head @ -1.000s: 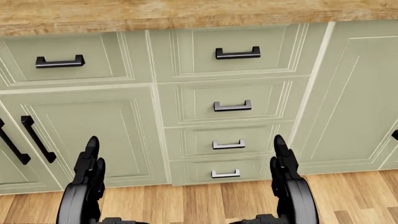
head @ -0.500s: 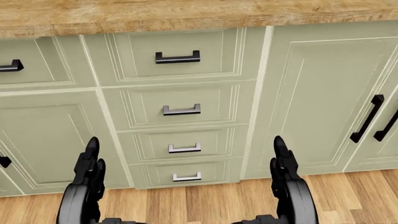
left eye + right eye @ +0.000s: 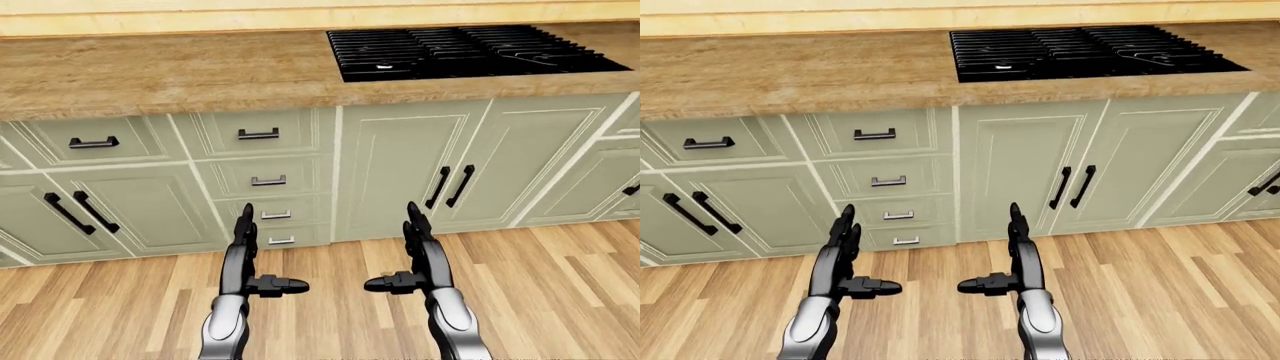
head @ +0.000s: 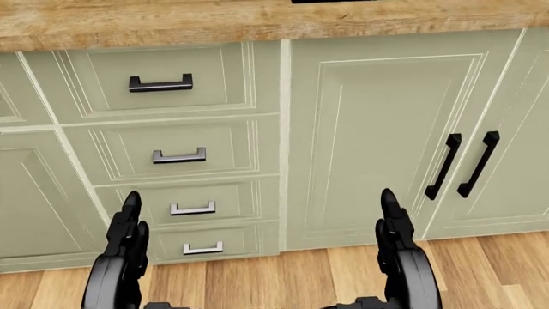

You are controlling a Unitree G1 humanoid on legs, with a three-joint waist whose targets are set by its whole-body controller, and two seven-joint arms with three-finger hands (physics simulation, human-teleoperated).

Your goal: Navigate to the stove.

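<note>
Sage-green cabinets [image 3: 400,172] ran under a long wooden countertop [image 3: 160,75], with plank flooring [image 3: 560,270] below. Set into the counter at the upper right of the left-eye view was the stove [image 3: 470,51], its black grates fully visible but off to the right of the robot's centre line. The approach looked mostly done; what seemed left was a sidestep to the right to square up with it. Both the left hand [image 3: 243,259] and right hand [image 3: 422,255] hung empty, fingers extended and spread, holding nothing, well clear of the drawer stack [image 3: 262,180]. Bare floor stretched rightward, and the counter edge stood apart from the hands.
</note>
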